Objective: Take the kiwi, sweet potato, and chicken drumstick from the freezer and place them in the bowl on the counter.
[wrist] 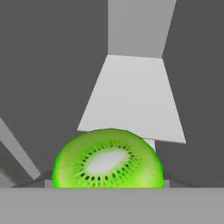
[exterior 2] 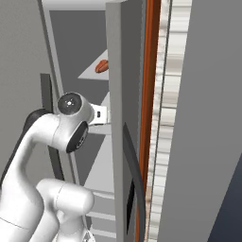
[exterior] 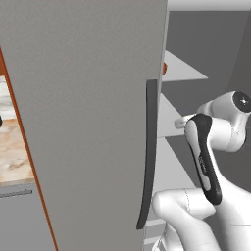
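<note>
Left base view: the freezer (exterior: pixel 88 122) door fills the middle, with the white arm at lower right reaching in toward its shelves and a strip of worktop (exterior: pixel 12 152) at far left. Right base view shows an orange-red bit (exterior 2: pixel 101 66) on a shelf at upper middle. Hand view has the kiwi (wrist: pixel 107 159), cut face showing, at bottom center right up close, and honestly I can't tell if the hand is open or gripping it.

Left base view: from behind, very near the flat matte grey freezer door (exterior: pixel 88 122). Right base view: from the other side, sharing the pale grey shelves (exterior 2: pixel 101 71). Hand view: close on the cut bright-green kiwi (wrist: pixel 107 159).
</note>
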### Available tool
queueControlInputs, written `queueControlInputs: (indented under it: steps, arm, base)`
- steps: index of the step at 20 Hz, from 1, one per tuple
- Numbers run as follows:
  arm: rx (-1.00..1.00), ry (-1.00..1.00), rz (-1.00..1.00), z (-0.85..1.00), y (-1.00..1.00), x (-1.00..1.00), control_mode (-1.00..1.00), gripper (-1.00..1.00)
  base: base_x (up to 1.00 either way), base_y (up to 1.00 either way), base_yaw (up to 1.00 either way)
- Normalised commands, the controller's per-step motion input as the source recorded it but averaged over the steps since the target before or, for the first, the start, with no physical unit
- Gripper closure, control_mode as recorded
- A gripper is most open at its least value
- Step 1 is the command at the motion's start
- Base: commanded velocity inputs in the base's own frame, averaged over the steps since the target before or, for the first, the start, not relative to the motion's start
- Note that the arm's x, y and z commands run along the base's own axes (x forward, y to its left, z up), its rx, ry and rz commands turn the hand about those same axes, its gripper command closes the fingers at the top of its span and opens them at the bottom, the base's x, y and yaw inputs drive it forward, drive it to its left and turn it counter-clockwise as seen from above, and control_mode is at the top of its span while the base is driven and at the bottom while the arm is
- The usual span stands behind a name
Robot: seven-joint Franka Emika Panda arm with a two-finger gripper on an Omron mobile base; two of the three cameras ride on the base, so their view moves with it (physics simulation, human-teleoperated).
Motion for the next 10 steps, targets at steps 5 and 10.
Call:
queueControlInputs:
  steps: [5,10]
  arm:
    - [-0.01,0.06,-0.08,0.7,0.17,-0.8,-1.0,1.0]
    - [0.0,0.09,-0.08,0.66,0.11,-0.8,-1.0,1.0]
  base:
    - [0.0,0.0,0.0]
    - [0.0,0.0,0.0]
